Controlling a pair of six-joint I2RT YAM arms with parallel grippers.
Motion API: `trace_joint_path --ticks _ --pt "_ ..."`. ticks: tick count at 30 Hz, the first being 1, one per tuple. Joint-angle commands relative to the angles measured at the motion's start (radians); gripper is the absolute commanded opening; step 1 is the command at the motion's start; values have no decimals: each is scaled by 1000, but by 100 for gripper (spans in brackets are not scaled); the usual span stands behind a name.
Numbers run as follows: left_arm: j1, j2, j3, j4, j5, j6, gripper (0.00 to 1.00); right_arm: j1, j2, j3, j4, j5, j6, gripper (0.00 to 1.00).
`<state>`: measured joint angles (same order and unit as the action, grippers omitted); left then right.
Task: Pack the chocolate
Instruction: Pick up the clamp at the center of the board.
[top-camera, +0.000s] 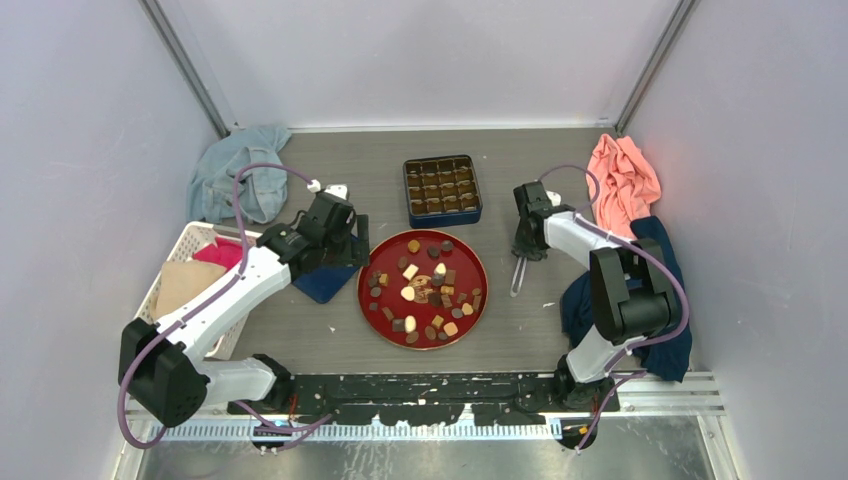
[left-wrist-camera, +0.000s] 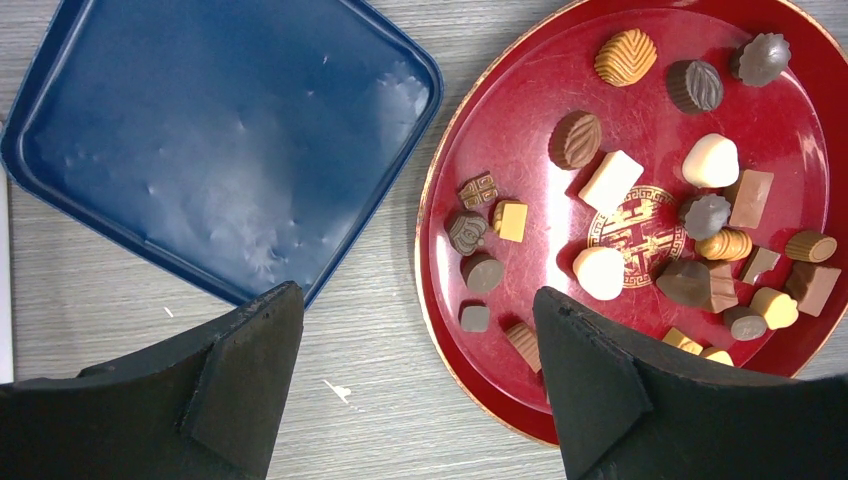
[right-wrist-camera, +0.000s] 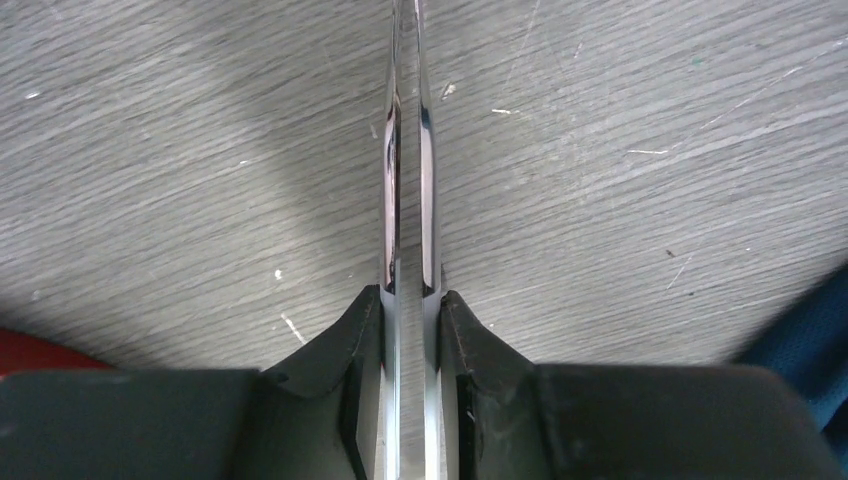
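Observation:
Several small pieces of chocolate (top-camera: 425, 290) in dark brown, tan and cream lie scattered on the red plate (top-camera: 480, 262) at mid-table. Behind it stands a dark blue box (top-camera: 442, 189) divided into square compartments. My left gripper (top-camera: 345, 245) hovers open over the gap between the plate's left rim (left-wrist-camera: 440, 190) and a flat blue lid (left-wrist-camera: 220, 140), with nothing between its jaws (left-wrist-camera: 415, 295). The chocolate (left-wrist-camera: 610, 183) shows close up there. Right of the plate, my right gripper (top-camera: 522, 255) is shut on metal tongs (top-camera: 518, 275). Their two arms (right-wrist-camera: 428, 180) are squeezed together in the right gripper (right-wrist-camera: 410, 295).
A white basket (top-camera: 170, 270) with pink and tan items stands at the left. A blue-grey cloth (top-camera: 240, 170) lies at the back left, a coral cloth (top-camera: 622, 170) at the back right, and a dark blue cloth (top-camera: 660, 300) under the right arm.

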<state>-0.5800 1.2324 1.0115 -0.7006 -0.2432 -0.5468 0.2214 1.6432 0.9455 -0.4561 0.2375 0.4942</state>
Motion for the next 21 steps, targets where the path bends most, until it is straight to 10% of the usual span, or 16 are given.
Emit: trace_joint_path --ticks 1,21 --pt "6 -33 24 20 -19 -3 85 1 -52 120 -114 -88 -46 9" --pt "5 0 29 47 13 -4 85 4 -222 246 -490 -345 -118 41"
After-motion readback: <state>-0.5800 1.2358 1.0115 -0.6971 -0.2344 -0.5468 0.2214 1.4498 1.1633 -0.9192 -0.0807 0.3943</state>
